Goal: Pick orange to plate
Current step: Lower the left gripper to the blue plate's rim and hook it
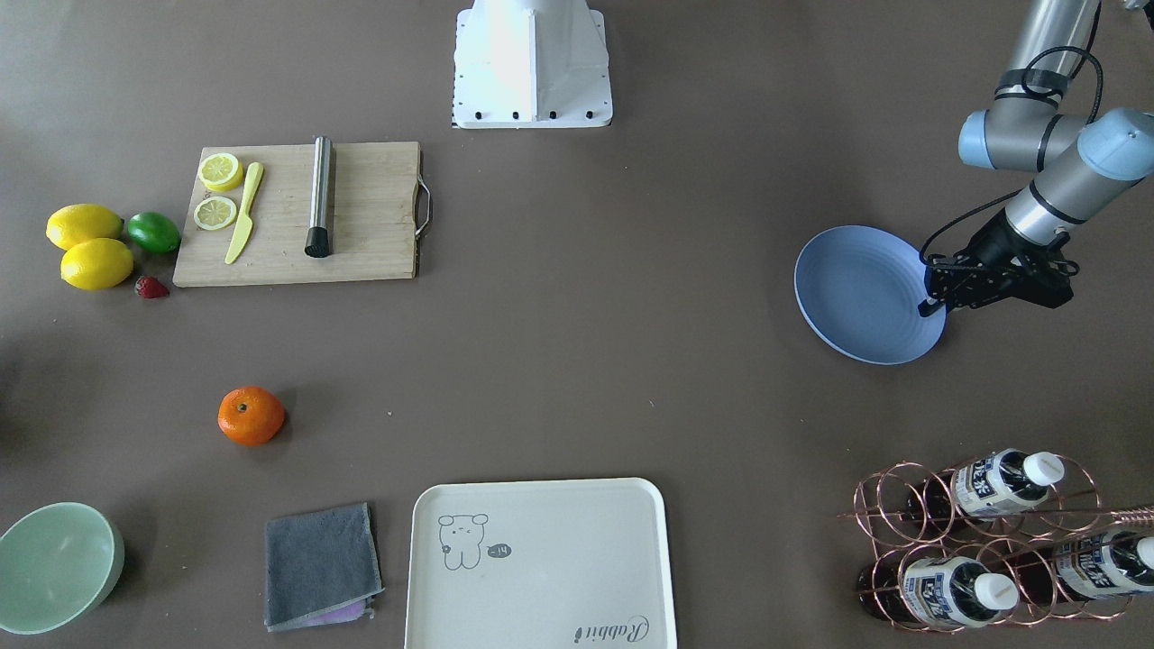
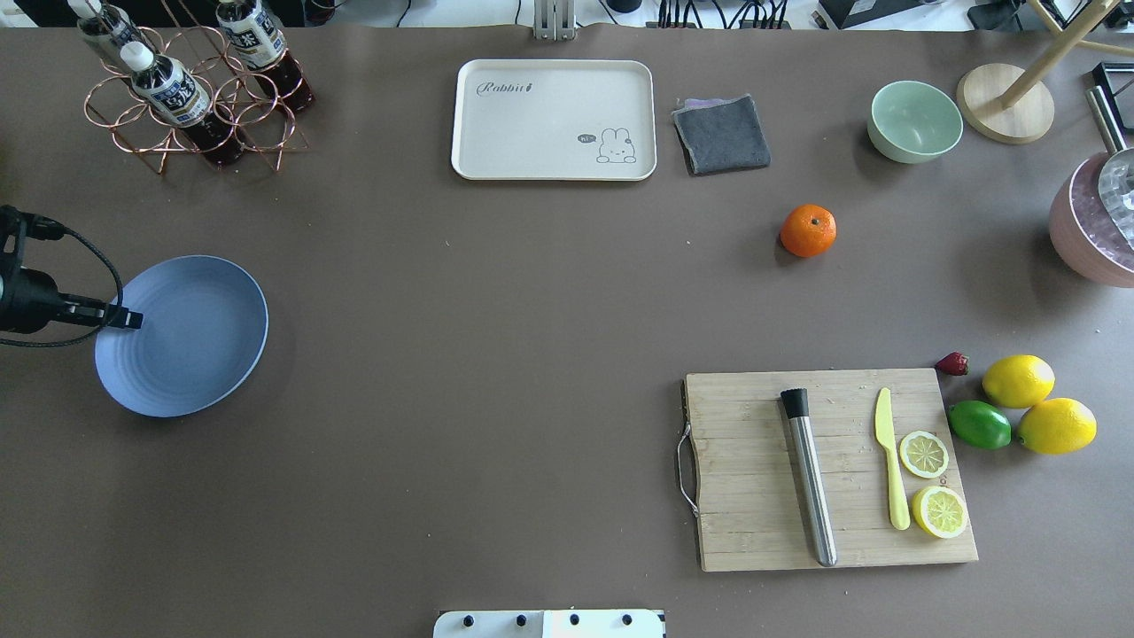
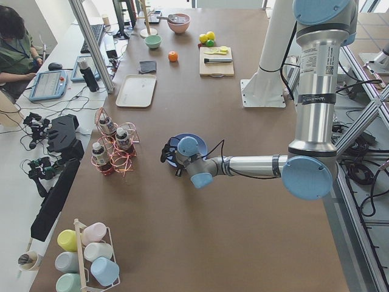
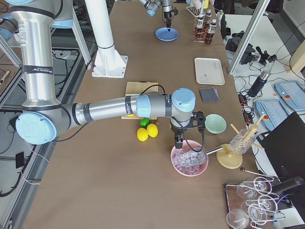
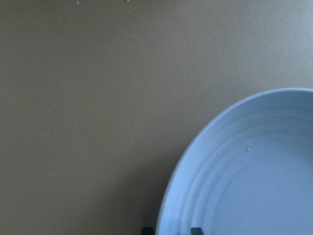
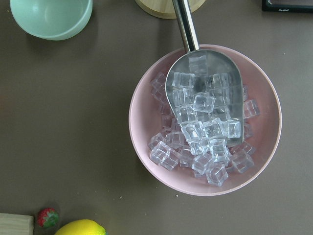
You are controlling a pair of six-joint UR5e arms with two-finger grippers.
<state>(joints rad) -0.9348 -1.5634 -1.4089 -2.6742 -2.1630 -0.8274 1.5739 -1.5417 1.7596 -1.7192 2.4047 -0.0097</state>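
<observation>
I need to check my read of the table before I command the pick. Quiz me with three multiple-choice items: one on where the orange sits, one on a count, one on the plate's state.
1. Where is the orange?
A. On the plate
B. On the table, between the grey cloth and the cutting board
C. On the cutting board

2. How many whole lemons lie by the lime?
A. One
B. Two
C. Four

3. What state is the plate in?
A. Empty
B. Holding the orange
C. Upside down

Answers:
1. B, as the orange rests on bare table, touching neither the cloth nor the board.
2. B, as two yellow lemons flank the lime.
3. A, as only the plate's ringed blue surface shows.
</observation>
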